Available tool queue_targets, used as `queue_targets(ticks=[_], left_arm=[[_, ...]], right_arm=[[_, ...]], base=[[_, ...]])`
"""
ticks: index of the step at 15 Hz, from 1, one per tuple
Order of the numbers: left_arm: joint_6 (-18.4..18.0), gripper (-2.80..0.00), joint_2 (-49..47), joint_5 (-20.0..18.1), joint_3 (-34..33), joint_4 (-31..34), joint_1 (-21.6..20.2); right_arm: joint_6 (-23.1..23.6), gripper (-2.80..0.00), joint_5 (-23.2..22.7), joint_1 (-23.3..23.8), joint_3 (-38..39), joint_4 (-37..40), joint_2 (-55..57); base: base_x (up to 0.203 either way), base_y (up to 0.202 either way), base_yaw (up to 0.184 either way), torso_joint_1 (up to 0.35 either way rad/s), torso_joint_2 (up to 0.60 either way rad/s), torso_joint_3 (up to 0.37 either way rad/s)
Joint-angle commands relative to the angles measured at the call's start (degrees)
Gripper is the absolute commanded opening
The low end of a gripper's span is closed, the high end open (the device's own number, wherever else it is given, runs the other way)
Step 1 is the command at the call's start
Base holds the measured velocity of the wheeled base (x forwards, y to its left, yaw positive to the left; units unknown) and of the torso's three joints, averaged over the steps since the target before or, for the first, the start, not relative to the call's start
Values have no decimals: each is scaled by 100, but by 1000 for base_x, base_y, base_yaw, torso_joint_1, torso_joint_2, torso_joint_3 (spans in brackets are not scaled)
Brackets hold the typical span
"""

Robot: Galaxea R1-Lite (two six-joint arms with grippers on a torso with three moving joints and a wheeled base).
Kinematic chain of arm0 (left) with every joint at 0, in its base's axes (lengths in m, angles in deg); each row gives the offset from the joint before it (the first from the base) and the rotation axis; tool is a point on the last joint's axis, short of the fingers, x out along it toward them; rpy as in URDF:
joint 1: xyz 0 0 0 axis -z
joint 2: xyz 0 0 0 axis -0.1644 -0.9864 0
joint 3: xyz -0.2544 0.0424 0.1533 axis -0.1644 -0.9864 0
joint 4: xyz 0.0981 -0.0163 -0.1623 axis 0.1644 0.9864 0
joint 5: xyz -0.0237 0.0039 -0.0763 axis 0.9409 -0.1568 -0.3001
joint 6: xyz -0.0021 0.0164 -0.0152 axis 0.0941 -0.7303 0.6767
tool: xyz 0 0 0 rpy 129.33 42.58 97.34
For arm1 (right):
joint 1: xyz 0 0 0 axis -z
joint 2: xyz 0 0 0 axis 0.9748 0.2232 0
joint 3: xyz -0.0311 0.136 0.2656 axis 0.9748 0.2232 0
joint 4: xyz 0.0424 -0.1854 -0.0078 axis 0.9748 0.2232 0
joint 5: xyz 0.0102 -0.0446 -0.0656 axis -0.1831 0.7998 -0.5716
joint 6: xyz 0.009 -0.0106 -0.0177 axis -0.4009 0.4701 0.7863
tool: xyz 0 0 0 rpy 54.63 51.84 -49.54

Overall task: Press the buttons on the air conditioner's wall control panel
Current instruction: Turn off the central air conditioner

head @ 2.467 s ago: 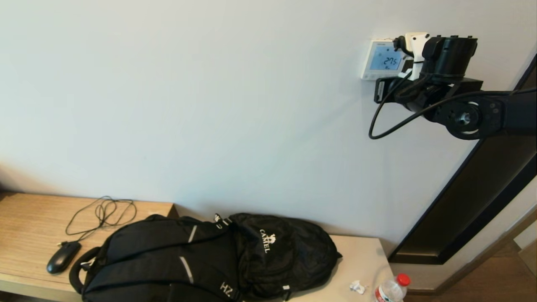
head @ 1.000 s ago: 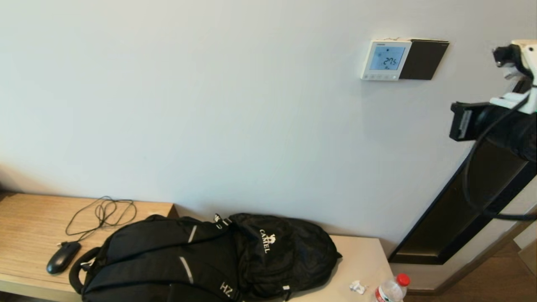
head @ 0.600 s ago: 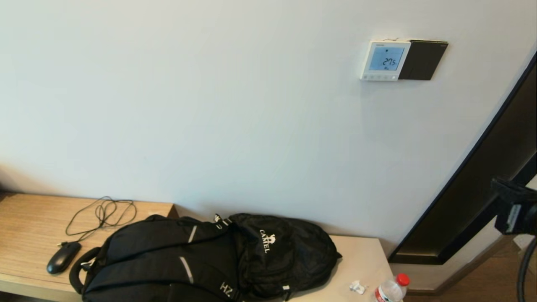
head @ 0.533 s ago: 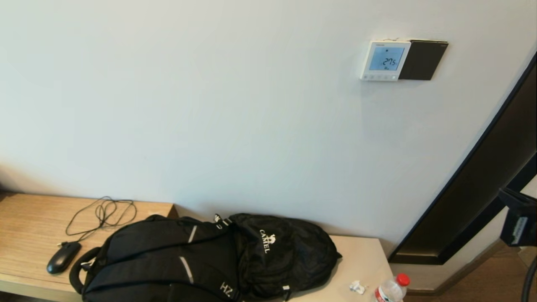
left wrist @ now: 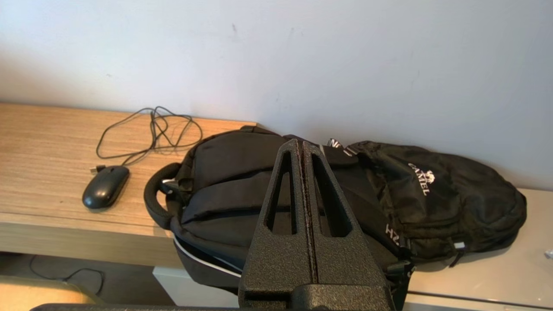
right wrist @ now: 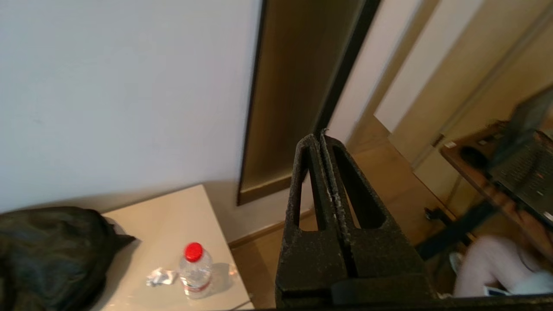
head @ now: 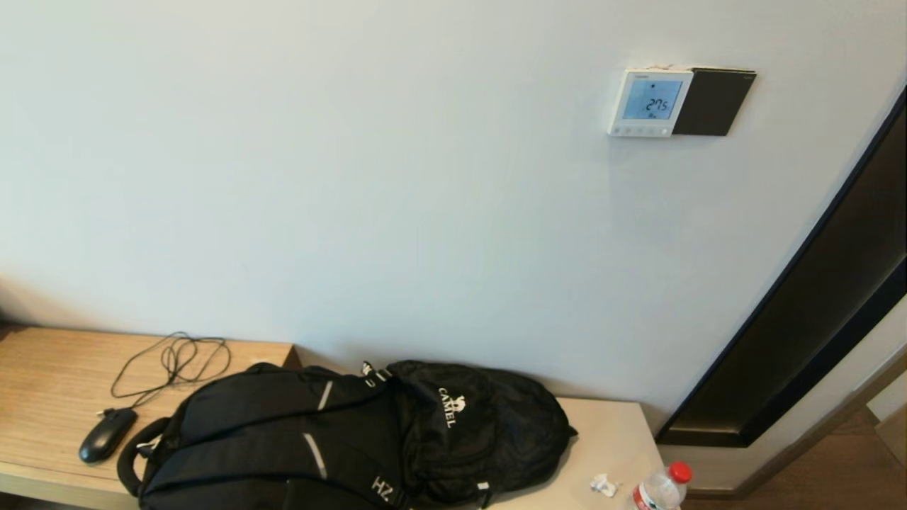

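The white wall control panel [head: 650, 102] hangs high on the wall at the right, its light-blue screen showing 27.5. The row of tiny pale buttons [head: 641, 130] runs along its bottom strip. Neither arm shows in the head view. My right gripper [right wrist: 319, 137] is shut and empty, low down and far from the panel, pointing over the floor beside the table end. My left gripper [left wrist: 301, 144] is shut and empty, held in front of the black backpack [left wrist: 345, 198].
A dark square plate [head: 713, 101] adjoins the panel on its right. On the table lie the backpack [head: 354, 432], a black mouse [head: 106, 433] with cable, a red-capped water bottle [head: 662, 489] and crumpled paper [head: 602, 484]. A dark door frame [head: 801, 319] slants at right.
My right arm has left the panel, swung right and dropped down out of the head view. The panel's reading is unchanged.
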Motion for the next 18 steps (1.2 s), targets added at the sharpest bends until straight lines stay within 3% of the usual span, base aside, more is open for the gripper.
queue_targets(ticks=[1, 4, 8, 13, 18], left_arm=[[2, -280, 7, 0, 0, 1, -2], [2, -280, 2, 0, 0, -5, -2], [2, -280, 2, 0, 0, 3, -2], [2, -280, 2, 0, 0, 2, -2], [2, -280, 2, 0, 0, -5, -2]], right_arm=[[32, -280, -223, 210, 67, 520, -770], [-38, -280, -1049, 247, 283, 639, -1184], [-80, -280, -1362, 252, 951, 644, -1558], [-211, -280, -2139, 294, 976, 1647, -2478], [-173, -280, -2688, 488, 954, 1716, -3037]], base=[[0, 0, 0, 0, 0, 0], [0, 0, 0, 0, 0, 0], [0, 0, 0, 0, 0, 0], [0, 0, 0, 0, 0, 0], [0, 0, 0, 0, 0, 0]])
